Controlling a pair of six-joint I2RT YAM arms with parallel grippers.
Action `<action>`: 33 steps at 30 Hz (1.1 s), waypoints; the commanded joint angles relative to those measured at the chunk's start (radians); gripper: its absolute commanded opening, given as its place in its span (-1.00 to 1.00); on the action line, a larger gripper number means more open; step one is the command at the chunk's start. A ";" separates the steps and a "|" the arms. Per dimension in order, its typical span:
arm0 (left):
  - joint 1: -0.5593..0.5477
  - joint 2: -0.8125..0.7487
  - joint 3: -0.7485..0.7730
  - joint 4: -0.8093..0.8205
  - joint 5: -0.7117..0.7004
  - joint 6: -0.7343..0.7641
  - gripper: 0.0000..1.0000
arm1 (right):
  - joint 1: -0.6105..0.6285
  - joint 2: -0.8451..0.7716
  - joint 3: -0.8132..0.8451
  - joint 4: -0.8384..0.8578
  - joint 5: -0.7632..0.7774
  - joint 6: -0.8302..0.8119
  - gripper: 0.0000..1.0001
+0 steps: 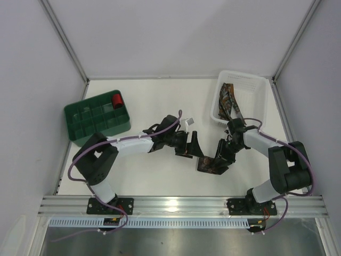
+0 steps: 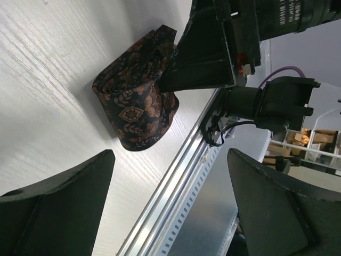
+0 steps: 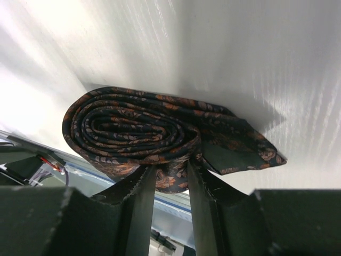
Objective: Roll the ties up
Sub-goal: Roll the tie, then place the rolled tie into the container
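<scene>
Gripping the rolled tie (image 3: pixel 133 130) by its edge, the right pincer (image 3: pixel 170 178) holds it down on the bench (image 3: pixel 240 53) near the front rail. Left pincer (image 2: pixel 170 160) hangs wide open just beside it. 1 loose tie (image 1: pixel 230 101) lies in the white basket (image 1: pixel 256 85).

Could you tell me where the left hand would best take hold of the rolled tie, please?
Probably the free coiled side of the rolled tie, away from the loose tail, approached from the robot's left. The right hand pinches its edge, and the open left hand faces the roll's unheld side.
</scene>
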 commanded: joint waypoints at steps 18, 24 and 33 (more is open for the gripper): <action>-0.026 0.148 -0.038 0.193 -0.106 -0.088 0.85 | -0.056 0.142 -0.031 0.131 0.083 -0.063 -0.36; -0.043 0.189 -0.035 0.241 -0.160 -0.108 0.81 | -0.056 0.155 -0.033 0.135 0.075 -0.071 -0.37; -0.087 0.278 -0.012 0.317 -0.132 -0.164 0.71 | -0.055 0.174 -0.034 0.145 0.065 -0.080 -0.38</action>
